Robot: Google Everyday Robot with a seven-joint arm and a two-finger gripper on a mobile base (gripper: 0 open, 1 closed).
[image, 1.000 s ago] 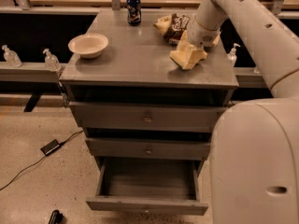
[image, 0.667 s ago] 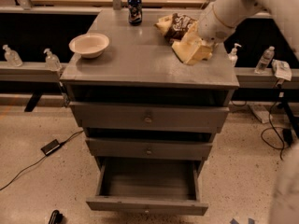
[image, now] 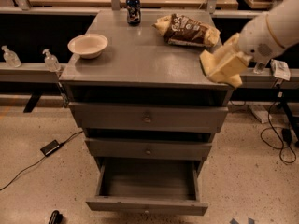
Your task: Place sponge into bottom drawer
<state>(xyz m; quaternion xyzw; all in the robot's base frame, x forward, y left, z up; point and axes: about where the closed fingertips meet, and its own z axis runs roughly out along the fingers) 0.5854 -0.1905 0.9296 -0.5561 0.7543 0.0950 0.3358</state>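
My gripper, pale yellow and blocky, hangs over the right front corner of the grey cabinet top. It is shut on the sponge, a pale yellow piece with a dark green face showing at its left edge, held just above the top's edge. The bottom drawer is pulled open below, with its inside bare. The two drawers above it are closed.
On the cabinet top stand a cream bowl at the left, a soda can at the back and a yellow-brown snack bag at the back right. Two clear bottles sit on a left ledge. Cables lie on the floor.
My gripper has lifted the sponge off the top and carried it right and forward, from beside the snack bag to the right front corner.
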